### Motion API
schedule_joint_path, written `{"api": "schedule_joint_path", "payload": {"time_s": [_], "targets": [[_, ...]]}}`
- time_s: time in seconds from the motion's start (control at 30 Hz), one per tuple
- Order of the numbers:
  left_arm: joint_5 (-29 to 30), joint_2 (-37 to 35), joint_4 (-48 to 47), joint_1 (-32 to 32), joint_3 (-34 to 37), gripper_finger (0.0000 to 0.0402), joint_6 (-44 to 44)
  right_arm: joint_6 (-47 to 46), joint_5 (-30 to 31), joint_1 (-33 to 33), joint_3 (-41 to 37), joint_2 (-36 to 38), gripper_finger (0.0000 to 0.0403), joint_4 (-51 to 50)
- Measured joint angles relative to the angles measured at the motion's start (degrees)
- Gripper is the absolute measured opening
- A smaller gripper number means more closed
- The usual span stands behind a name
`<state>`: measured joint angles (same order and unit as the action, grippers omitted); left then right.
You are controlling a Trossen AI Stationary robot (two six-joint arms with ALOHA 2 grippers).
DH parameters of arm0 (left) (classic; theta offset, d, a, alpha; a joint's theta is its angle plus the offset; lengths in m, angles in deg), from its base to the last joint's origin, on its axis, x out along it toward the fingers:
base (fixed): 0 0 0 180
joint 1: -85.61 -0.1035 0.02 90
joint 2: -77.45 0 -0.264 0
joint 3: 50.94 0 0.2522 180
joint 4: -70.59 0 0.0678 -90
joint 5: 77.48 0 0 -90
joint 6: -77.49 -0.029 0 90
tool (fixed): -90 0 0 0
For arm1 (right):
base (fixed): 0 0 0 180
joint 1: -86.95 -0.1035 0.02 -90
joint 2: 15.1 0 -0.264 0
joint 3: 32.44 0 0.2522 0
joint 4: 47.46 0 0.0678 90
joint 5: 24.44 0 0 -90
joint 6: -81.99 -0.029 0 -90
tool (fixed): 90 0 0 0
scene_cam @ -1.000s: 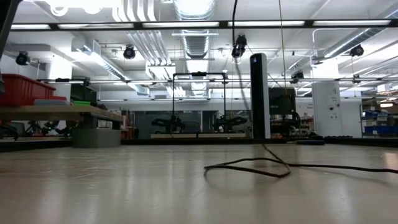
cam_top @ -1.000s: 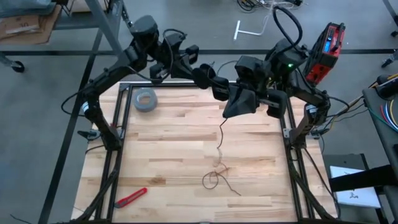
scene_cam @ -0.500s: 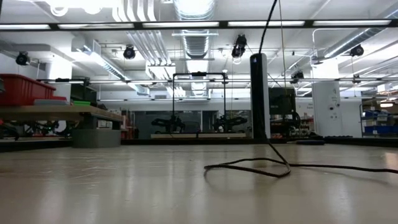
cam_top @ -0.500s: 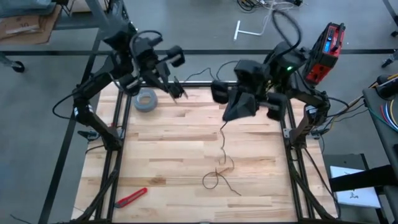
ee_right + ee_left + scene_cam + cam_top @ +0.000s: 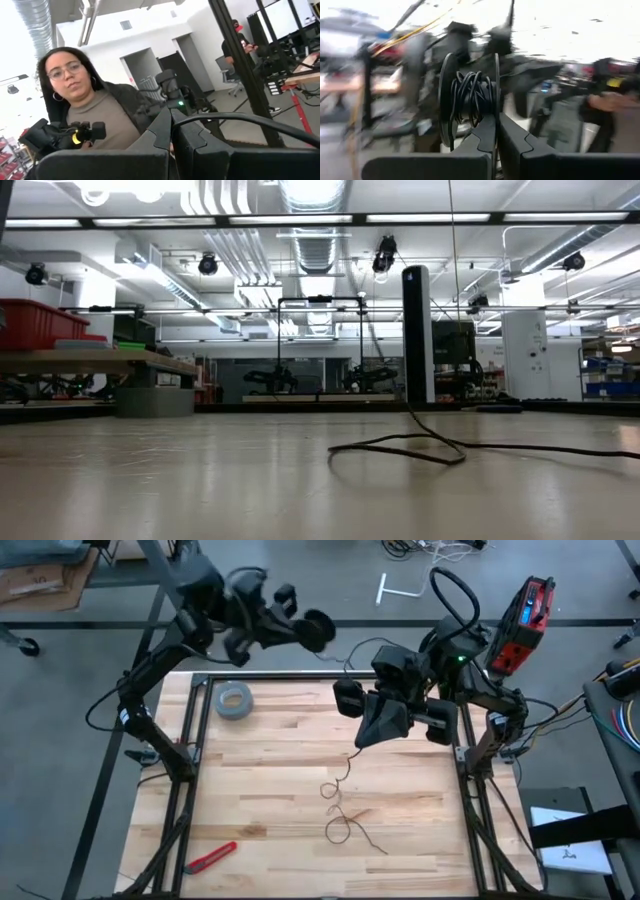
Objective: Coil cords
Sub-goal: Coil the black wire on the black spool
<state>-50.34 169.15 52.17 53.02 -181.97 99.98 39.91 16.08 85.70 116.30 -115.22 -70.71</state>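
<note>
Winding is in hand: your left gripper [image 5: 496,131] clamps the reel [image 5: 470,97] aloft beyond the table — right gripper [image 5: 171,129] pinches the cord [image 5: 342,802], its slack looped on the table [image 5: 260,770]. Next, feed slack steadily.

Bright ceiling strip lights, motion-blurred left wrist view

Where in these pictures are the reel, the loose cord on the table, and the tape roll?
reel [image 5: 470,102]: left wrist view, on the wound cord between its two flanges.
cord [image 5: 340,831]: high view, on the loop lying on the table.
tape roll [image 5: 234,700]: high view, on the grey ring.
</note>
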Motion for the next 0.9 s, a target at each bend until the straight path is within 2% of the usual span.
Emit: {"api": "schedule_joint_path", "payload": {"time_s": [0.1, 0.2, 0.33, 0.43, 0.53, 0.67, 0.9], "targets": [[1.2, 1.0, -7.4, -0.2, 0.1, 0.0000, -3.8, 0.0, 0.0, -0.3, 0.0, 0.1, 0.0000, 0.0], [-3.0, 2.0, -12.0, -0.2, 0.1, 0.0000, -5.6, 0.1, 0.0, -0.3, 0.0, 0.1, 0.0000, 0.0], [-3.9, 3.0, -17.5, -0.1, 0.1, 0.0000, -6.8, -0.2, 0.0, -0.3, 0.0, 0.1, 0.0000, 0.0], [-7.6, 4.4, -20.8, -0.1, 0.2, 0.0000, -7.4, -0.9, 0.0, -0.3, 0.0, 0.2, 0.0000, 0.9], [-9.0, 5.6, -22.2, 0.6, 0.3, 0.0000, -6.9, -1.4, 0.0, -0.3, 0.0, 0.2, 0.0000, 1.5], [-16.4, 8.1, -22.8, 2.1, 0.4, 0.0000, -7.4, -1.9, 0.0, -0.3, 0.0, 0.2, 0.0000, 1.3], [-19.8, 8.8, -20.7, 3.0, 0.4, 0.0000, -7.0, -1.9, -0.4, -0.3, 0.0, 0.3, 0.0000, 1.3]]}}
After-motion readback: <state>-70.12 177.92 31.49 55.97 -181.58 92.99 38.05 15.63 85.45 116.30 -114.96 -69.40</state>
